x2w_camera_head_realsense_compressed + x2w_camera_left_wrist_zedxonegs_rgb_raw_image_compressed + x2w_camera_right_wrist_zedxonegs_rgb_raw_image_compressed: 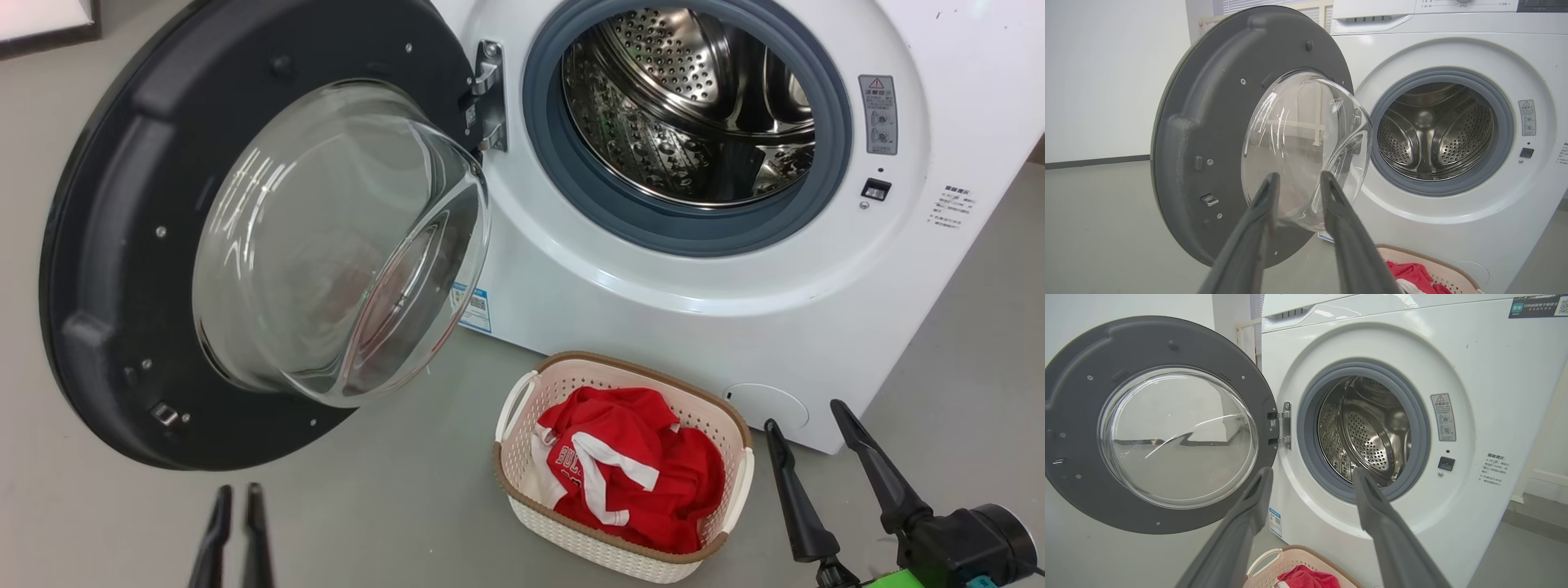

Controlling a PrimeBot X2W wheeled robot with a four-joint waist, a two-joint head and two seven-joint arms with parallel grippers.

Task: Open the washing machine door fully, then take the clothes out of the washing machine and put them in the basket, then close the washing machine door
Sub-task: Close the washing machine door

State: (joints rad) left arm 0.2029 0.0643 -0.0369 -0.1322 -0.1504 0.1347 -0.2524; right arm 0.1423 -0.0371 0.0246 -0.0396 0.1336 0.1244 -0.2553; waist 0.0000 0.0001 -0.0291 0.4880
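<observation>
- Door (114,269) hangs wide open left of the washer (653,302); clothes (645,482) lie in the basket (620,363).
- Left hand (239,488) slightly parted, empty; right hand (804,414) wide, empty.
- Push its outer edge, not the glass (326,245), until latched.

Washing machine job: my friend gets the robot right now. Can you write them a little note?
Left hand: partly open, empty, pointing at the door.
Right hand: wide open, empty, next to the basket.
Door: swung wide open.
Washing machine: its drum looks empty.
Red clothes: in the basket, on the floor in front of the washing machine.
Done: door opened, clothes in the basket.
Left: close the door.
</observation>
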